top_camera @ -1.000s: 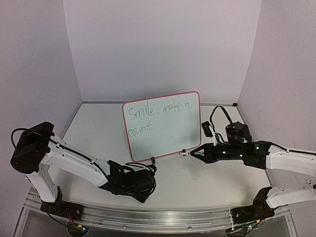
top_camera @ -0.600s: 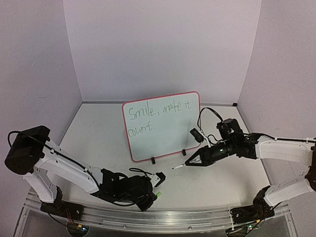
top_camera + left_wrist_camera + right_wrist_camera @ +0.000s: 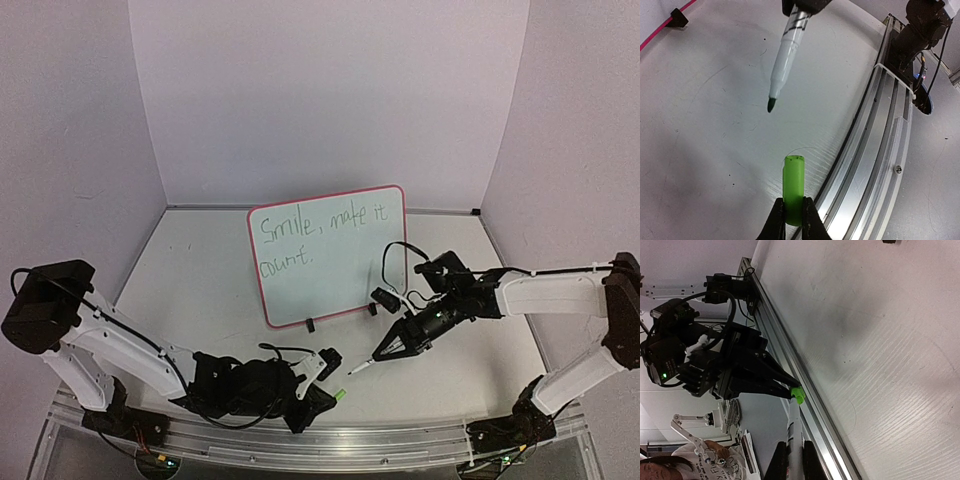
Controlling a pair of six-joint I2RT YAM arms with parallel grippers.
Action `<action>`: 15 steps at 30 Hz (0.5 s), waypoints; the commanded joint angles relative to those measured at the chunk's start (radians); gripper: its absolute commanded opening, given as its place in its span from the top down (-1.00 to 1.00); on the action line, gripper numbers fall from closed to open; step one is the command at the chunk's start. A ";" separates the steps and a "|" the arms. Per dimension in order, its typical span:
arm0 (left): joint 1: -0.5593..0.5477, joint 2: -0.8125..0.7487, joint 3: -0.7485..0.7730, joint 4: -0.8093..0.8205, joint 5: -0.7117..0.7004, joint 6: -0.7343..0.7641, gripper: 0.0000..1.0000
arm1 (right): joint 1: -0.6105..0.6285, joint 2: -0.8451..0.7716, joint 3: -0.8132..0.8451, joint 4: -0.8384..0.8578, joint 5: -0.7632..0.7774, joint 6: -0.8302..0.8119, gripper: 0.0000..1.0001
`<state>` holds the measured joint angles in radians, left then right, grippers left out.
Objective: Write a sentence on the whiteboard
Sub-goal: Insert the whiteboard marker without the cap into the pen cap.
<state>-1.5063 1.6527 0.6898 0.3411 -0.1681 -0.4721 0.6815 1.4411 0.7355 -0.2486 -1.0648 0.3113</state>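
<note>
Left claw [image 3: 793, 205] tight on green cap [image 3: 793, 175]

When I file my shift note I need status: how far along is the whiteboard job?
Done: the whiteboard carries a green sentence, "Smile, make it count.", in two lines. In hand: the right gripper grips the uncapped marker, and the left gripper pinches its green cap, the two pointing at each other with a gap between. Left: probably just capping the marker.
</note>
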 commanded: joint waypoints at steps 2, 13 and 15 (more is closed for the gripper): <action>-0.006 -0.010 -0.027 0.070 -0.020 -0.008 1.00 | 0.034 0.047 0.049 -0.030 -0.003 -0.034 1.00; -0.006 -0.007 -0.030 0.076 -0.023 -0.011 1.00 | 0.052 0.077 0.066 -0.039 -0.020 -0.045 1.00; -0.007 -0.008 -0.030 0.077 -0.023 -0.011 1.00 | 0.057 0.086 0.069 -0.040 -0.019 -0.046 1.00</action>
<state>-1.5066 1.6527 0.6594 0.3766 -0.1775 -0.4759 0.7249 1.5028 0.7722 -0.2793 -1.0679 0.2879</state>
